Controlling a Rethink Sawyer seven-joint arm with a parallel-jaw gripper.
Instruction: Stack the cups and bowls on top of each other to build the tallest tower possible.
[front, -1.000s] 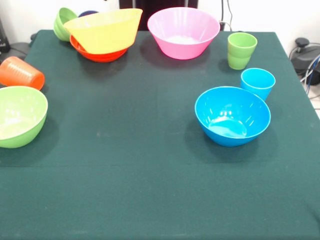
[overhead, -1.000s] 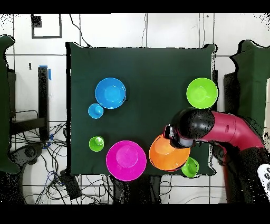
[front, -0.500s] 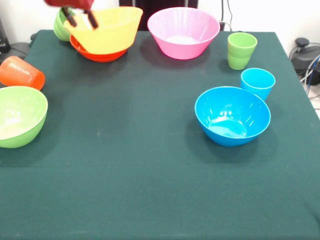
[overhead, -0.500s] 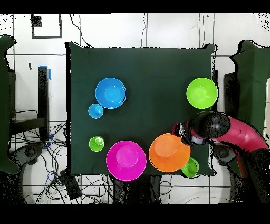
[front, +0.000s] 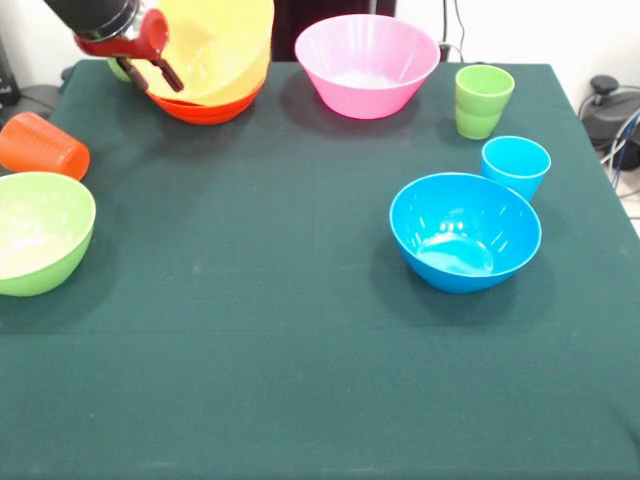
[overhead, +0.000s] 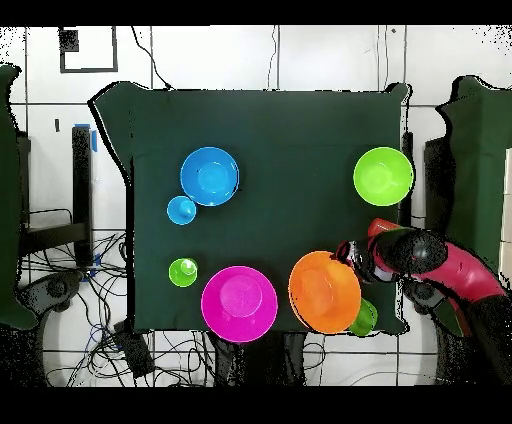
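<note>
— Where's the hand (front: 160, 72)?
— By the big yellow bowl (front: 215, 45), nested in the red one (front: 205, 105) at the surface's corner. Fingers fully spread, holding nothing.
— Next?
— Probably gripping that rim.

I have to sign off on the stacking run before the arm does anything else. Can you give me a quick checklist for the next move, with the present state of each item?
1. Claw in view: ok, beside the large yellow bowl.
2. Claw open or shut: open.
3. Large yellow bowl seated level in the red-orange bowl: not ok, it sits tilted.
4. Orange cup upright: not ok, it lies on its side.
5. Pink bowl, blue bowl, green cup and light blue cup upright and separate: ok.
6. Tower started: ok, only the two nested bowls.
</note>
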